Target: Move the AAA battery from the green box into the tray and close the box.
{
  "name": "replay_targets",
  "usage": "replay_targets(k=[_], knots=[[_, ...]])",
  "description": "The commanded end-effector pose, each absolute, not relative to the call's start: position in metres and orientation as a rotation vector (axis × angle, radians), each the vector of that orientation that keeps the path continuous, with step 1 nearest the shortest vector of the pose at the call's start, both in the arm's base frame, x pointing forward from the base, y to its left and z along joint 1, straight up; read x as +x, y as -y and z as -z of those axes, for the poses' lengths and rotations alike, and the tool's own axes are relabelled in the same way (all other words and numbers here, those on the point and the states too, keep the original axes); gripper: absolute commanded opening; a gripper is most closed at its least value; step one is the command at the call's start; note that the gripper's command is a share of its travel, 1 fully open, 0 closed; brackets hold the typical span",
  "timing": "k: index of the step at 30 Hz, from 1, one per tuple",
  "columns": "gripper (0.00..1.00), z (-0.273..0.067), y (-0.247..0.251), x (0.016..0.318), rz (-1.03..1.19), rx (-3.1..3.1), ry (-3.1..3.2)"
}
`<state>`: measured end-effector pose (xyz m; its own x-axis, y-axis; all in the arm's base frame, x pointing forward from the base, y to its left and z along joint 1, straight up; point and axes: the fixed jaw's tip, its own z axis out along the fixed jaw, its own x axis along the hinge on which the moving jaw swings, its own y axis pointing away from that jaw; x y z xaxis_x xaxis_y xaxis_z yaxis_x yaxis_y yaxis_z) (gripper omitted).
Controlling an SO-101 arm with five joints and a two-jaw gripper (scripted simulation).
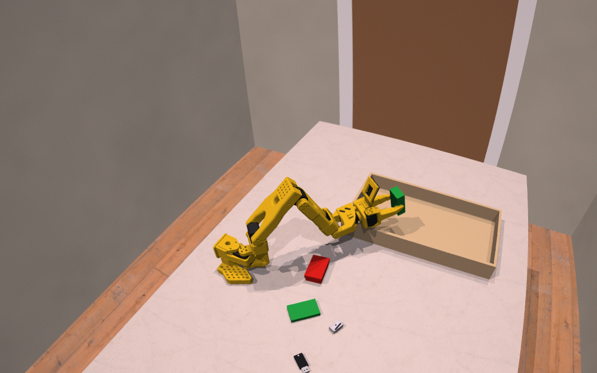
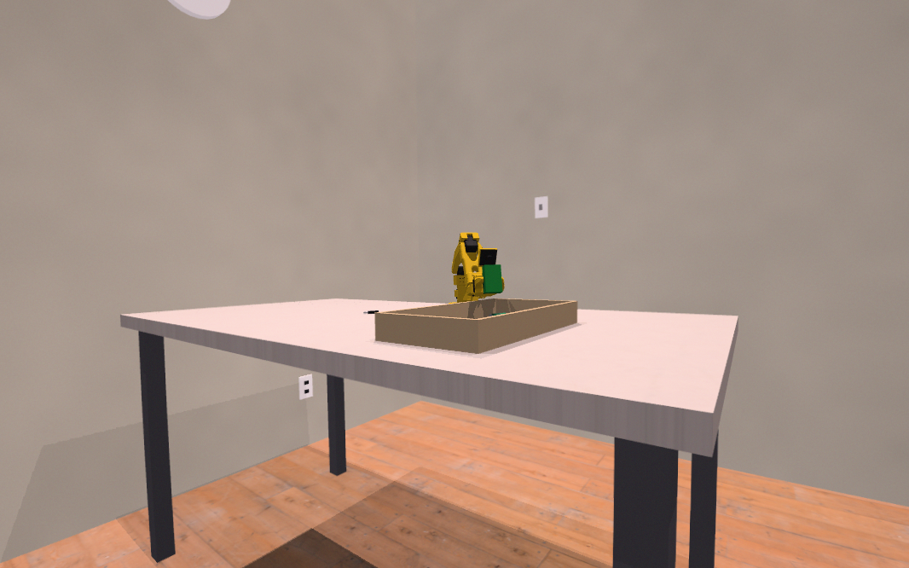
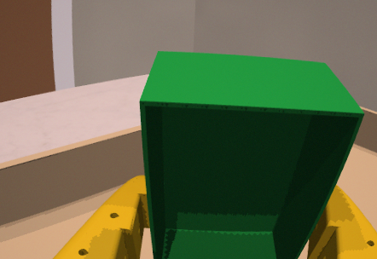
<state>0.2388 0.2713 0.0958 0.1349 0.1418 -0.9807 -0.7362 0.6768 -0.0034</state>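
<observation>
Green box base held tipped over the tray

The claw [image 1: 395, 203] is clamped on the green box base [image 3: 244, 168], its open side facing the wrist, inside bare; below it the tray [image 1: 449, 264]. The battery's place I cannot tell.
</observation>
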Motion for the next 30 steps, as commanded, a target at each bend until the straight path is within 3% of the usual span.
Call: replay_targets(k=[1, 30], knots=[[0.2, -0.106, -0.271, 0.241, -0.682, -0.56, -1.272], [0.2, -0.087, -0.276, 0.246, -0.645, -0.635, -1.458]])
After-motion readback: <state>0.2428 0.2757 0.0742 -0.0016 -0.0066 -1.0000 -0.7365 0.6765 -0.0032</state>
